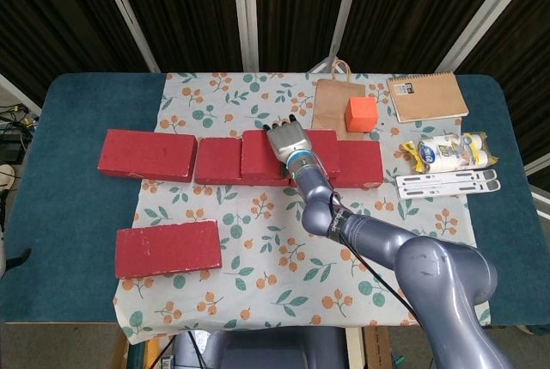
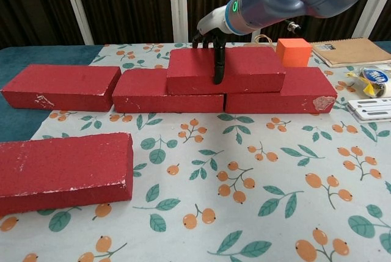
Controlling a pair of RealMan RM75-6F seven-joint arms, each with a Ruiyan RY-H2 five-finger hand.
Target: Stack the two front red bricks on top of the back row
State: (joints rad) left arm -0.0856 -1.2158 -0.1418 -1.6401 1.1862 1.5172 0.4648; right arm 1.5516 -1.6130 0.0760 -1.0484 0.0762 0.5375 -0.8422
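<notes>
My right hand [image 1: 290,139] grips a red brick [image 1: 256,153] from above, thumb [image 2: 218,61] down its front face and the other fingers behind it. That brick [image 2: 256,69] lies across the seam of the middle brick [image 2: 168,99] and right brick [image 2: 281,98] of the back row. The row's left brick [image 1: 146,154] is bare on top. One more red brick [image 1: 168,249] lies alone at the front left, also seen as the near brick [image 2: 64,170] in the chest view. My left hand shows at the left edge of the head view.
An orange cube [image 1: 362,113] sits on a brown paper bag [image 1: 331,104] behind the row. A notebook [image 1: 427,96], wrapped rolls [image 1: 447,152] and white strips [image 1: 447,183] lie at the right. A floral cloth [image 1: 258,214] covers the blue table.
</notes>
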